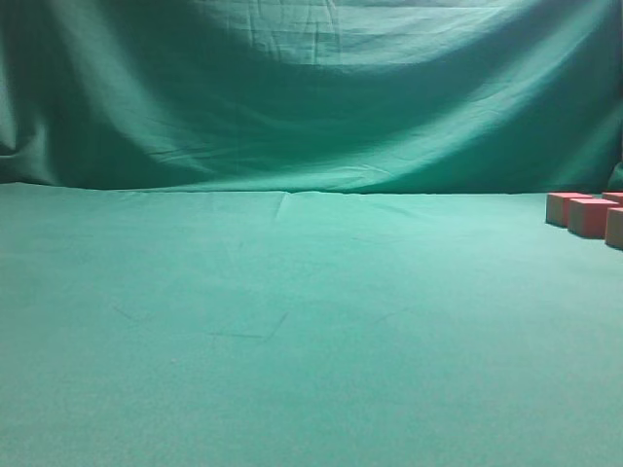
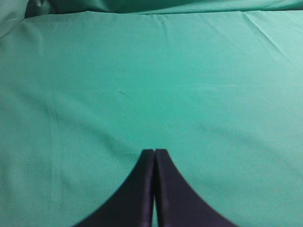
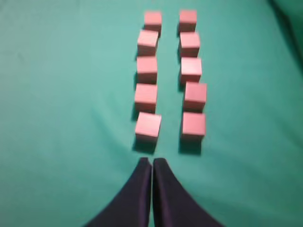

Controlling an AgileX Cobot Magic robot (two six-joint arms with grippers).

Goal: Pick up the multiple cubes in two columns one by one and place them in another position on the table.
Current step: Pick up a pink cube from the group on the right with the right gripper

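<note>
Ten cubes (image 3: 170, 75) sit on the table (image 1: 292, 321) in two straight columns of five, each block slightly apart from its neighbours, probably so fingers can slip around one at a time. The right gripper (image 3: 152, 163) hovers just short of the nearest pair, jaws pressed together and empty. Well away from the cubes, the left gripper (image 2: 155, 152) hangs over bare cloth, likewise closed on nothing.

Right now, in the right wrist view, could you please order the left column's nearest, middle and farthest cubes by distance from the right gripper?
From the right gripper:
1. Nearest cube, bottom of the left column.
2. Middle cube, third in the column.
3. Farthest cube, top of the column.
</note>
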